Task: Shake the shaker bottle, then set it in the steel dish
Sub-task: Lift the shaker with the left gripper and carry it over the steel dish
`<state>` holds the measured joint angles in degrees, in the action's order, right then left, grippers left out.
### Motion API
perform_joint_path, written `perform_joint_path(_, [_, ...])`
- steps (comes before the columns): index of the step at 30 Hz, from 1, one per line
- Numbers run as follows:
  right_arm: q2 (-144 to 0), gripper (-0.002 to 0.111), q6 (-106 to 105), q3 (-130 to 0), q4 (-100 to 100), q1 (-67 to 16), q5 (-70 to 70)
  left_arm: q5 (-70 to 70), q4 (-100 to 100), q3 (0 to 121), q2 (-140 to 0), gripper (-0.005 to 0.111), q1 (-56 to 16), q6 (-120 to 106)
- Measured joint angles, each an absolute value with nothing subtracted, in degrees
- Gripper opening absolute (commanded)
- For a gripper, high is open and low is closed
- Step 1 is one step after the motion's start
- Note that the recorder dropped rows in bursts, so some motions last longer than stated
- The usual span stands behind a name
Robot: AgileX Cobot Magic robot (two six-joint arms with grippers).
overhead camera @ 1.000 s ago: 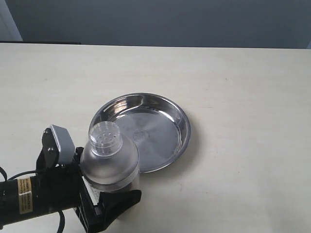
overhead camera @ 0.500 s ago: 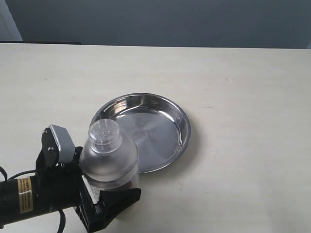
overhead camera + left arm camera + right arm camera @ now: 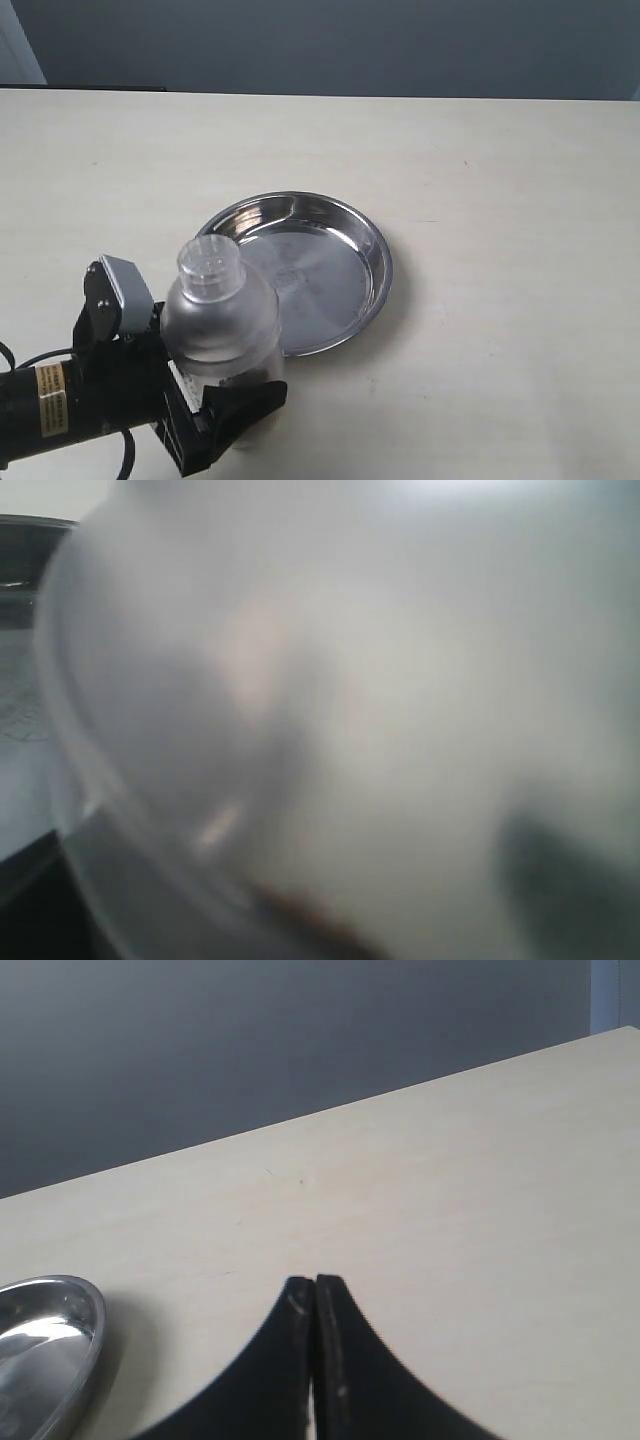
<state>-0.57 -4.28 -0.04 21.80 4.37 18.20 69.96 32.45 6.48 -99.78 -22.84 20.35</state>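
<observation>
So the left pincer is just closing around the bottle at the near left of the exterior view. The bottle leans a bit, cap up, overlapping the near-left rim of the dish on the bench. Left wrist view is just blurry frosted bottle filling everything. Right wrist view: the right pincer is fully closed on nothing, over the bench, with the dish edge nearby.

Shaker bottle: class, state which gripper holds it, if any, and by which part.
The left gripper is still closing on the shaker bottle around its lower body; the right gripper holds nothing, jaws shut.
</observation>
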Motion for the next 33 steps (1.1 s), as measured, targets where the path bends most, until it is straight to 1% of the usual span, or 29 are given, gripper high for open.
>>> perform_joint_path(5, [-0.57, -0.001, -4.28, -0.04, 21.8, 4.37, 18.2, 69.48, 31.55, 6.48, -99.78, 0.038, -22.84, 20.35])
perform_joint_path(9, [-0.57, -0.001, -4.28, -0.04, 21.8, 4.37, 18.2, 69.44, 31.68, 6.48, -99.78, 0.014, -22.84, 20.35])
perform_joint_path(12, [-0.57, -0.001, -4.28, -0.04, 21.8, 4.37, 18.2, 69.44, 32.74, 6.48, -99.78, 0.0, -22.84, 20.35])
perform_joint_path(33, [-0.57, -0.001, -4.28, -0.04, 21.8, 4.37, 18.2, 69.44, 34.51, 6.48, -99.78, 0.0, -22.84, 19.4])
